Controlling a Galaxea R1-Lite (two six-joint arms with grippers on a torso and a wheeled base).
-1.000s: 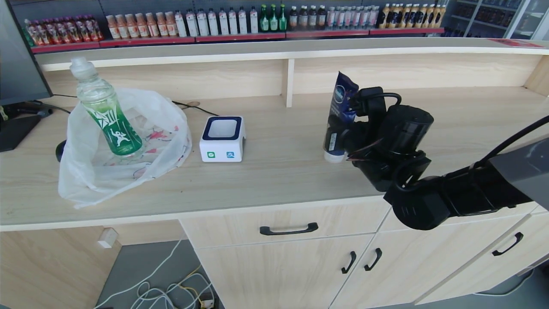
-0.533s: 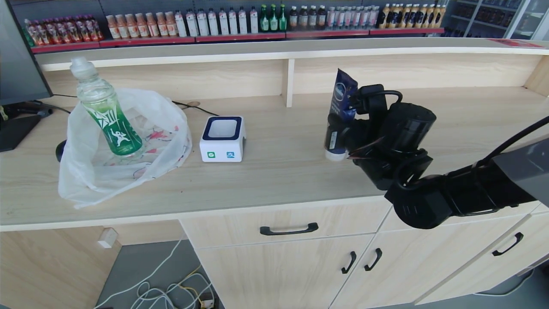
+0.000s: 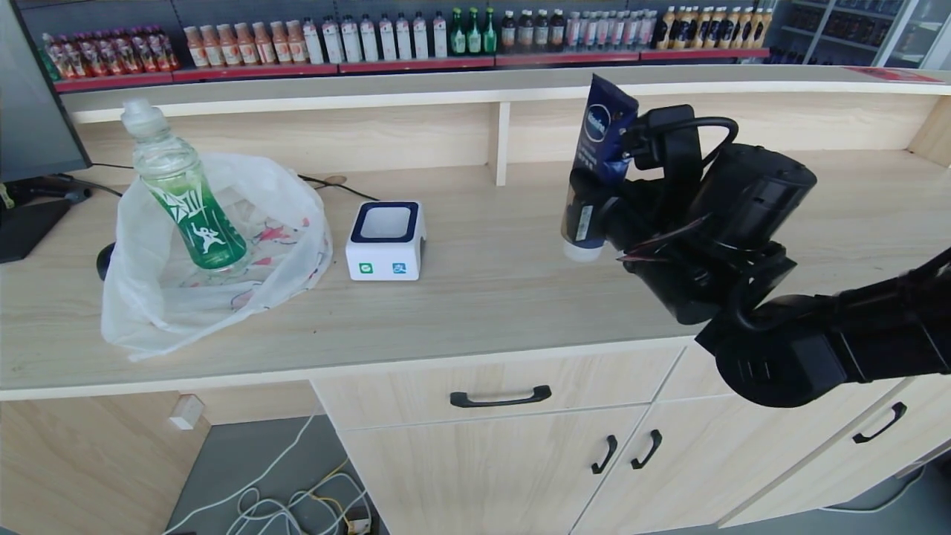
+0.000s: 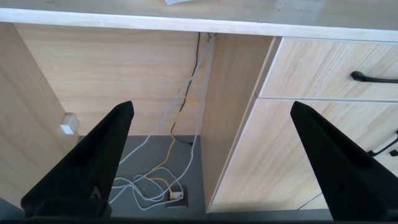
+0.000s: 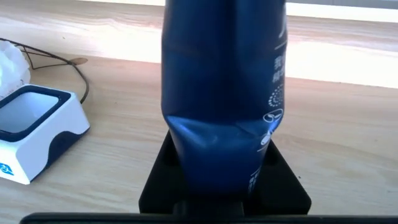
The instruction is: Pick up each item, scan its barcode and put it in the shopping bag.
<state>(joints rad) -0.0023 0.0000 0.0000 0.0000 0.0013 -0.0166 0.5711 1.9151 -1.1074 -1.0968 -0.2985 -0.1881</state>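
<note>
A dark blue tube (image 3: 598,163) with a white cap at its lower end hangs clear above the counter (image 3: 483,290), held upright in my right gripper (image 3: 605,223), which is shut on it. In the right wrist view the blue tube (image 5: 221,93) stands close up between the jaws. The white scanner box (image 3: 386,239) with a blue-rimmed window sits on the counter to the left of the tube; the scanner (image 5: 34,130) also shows in the right wrist view. Further left lies the open white shopping bag (image 3: 215,253) with a green bottle (image 3: 186,189) leaning in it. My left gripper (image 4: 211,168) hangs open at about counter height.
A raised wooden shelf with a divider (image 3: 502,141) runs along the back of the counter. A monitor (image 3: 33,104) stands at far left with cables (image 3: 327,182) behind the bag. Drawers and cabinet doors (image 3: 505,416) lie under the counter.
My right gripper has lifted the blue tube off the counter, upward and slightly right. The bag, bottle and scanner have stayed put.
</note>
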